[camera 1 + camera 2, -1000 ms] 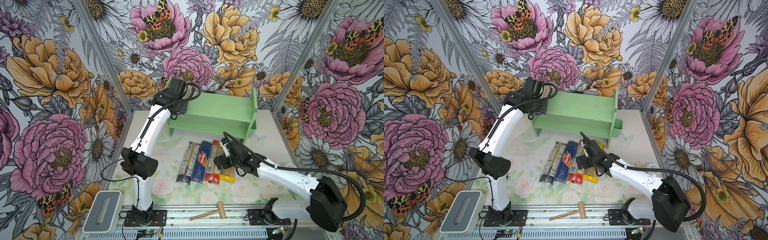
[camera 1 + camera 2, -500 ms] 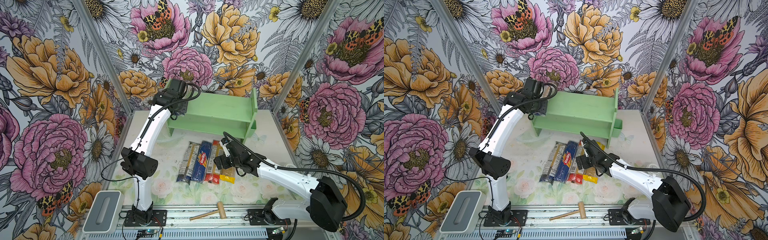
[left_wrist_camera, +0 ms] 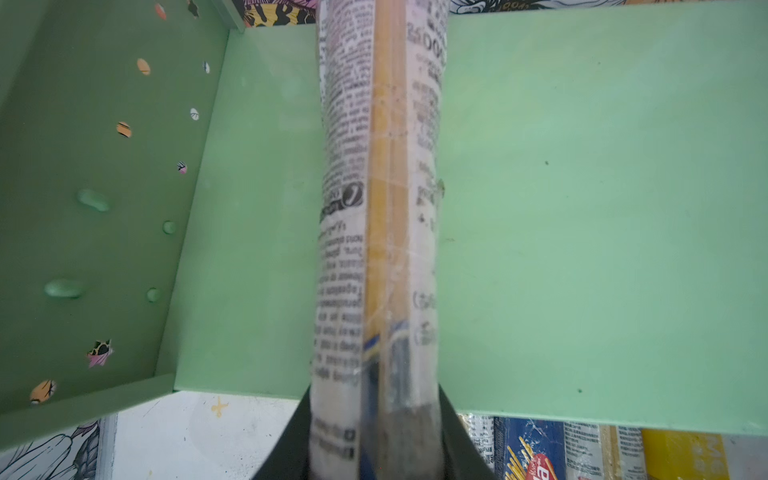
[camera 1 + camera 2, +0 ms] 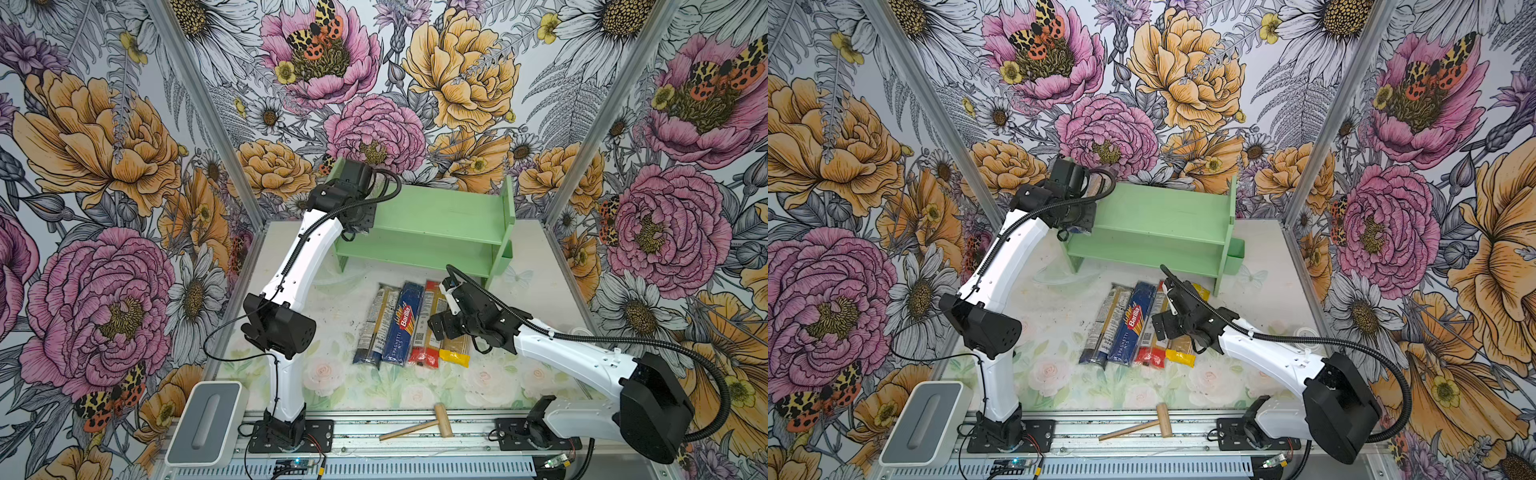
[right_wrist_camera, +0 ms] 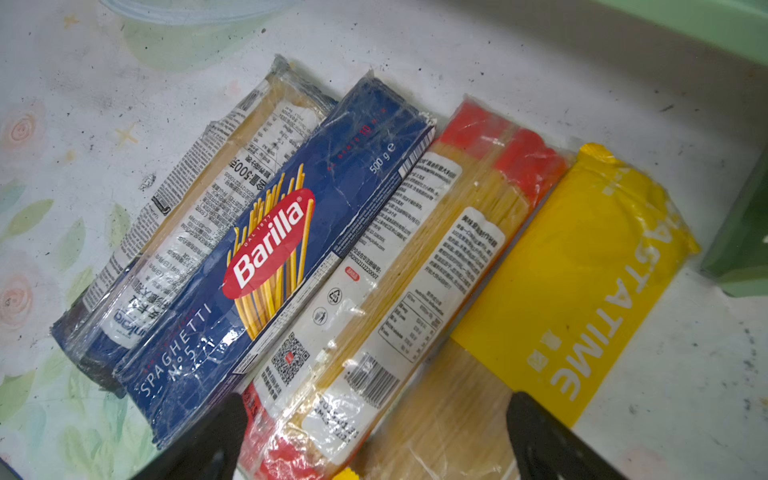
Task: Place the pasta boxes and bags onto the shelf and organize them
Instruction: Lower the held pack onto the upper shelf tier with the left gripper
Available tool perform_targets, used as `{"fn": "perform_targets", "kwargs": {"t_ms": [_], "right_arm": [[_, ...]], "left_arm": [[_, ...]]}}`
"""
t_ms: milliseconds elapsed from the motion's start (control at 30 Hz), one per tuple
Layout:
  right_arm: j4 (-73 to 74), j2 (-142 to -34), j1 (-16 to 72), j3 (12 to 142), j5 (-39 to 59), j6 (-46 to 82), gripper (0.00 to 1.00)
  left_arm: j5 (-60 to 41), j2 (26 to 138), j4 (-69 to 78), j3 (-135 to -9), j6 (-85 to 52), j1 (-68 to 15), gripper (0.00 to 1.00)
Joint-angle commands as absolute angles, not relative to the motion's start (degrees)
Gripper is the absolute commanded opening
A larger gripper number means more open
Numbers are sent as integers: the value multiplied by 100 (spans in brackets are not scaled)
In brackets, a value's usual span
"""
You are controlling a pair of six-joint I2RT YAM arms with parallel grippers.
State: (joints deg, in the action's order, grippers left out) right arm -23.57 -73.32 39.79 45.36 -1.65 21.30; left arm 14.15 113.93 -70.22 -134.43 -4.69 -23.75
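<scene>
The left gripper (image 3: 376,415) clasps 1 clear bag (image 3: 374,208) over the shelf (image 4: 436,212), upper centre; 4 packs (image 4: 401,324) await on the worktop (image 4: 336,303) beneath the wide-open, empty right gripper (image 5: 378,411).

Count: one dark blue Barilla box (image 5: 270,249), two clear blue-ended bags (image 5: 195,208) (image 3: 376,208), one red-ended bag (image 5: 415,270), one yellow bag (image 5: 582,291), one mint-green wooden shelf (image 4: 432,216), one wooden mallet (image 4: 442,419).

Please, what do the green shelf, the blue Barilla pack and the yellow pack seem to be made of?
Green shelf: probably painted wood board, matte; flat panels with drilled peg holes in a side panel.
Blue Barilla pack: printed cardboard, apparently under glossy clear film; white creases, worn edges.
Yellow pack: soft plastic film, slightly shiny; crimped, wrinkled end.
</scene>
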Motion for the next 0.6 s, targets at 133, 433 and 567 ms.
{"fn": "perform_targets", "kwargs": {"t_ms": [133, 433, 567], "right_arm": [[-2334, -7368, 4008, 4509, -97, 2022, 99], [-2332, -7401, 4013, 4569, -34, 2015, 100], [-2337, -7446, 4013, 4614, 23, 2025, 100]], "left_arm": [[1713, 11181, -6249, -13400, -598, -2326, 48], [1793, 11093, -6247, -13276, -576, -2329, 63], [1804, 11022, -6248, -13280, -571, -2325, 72]]}}
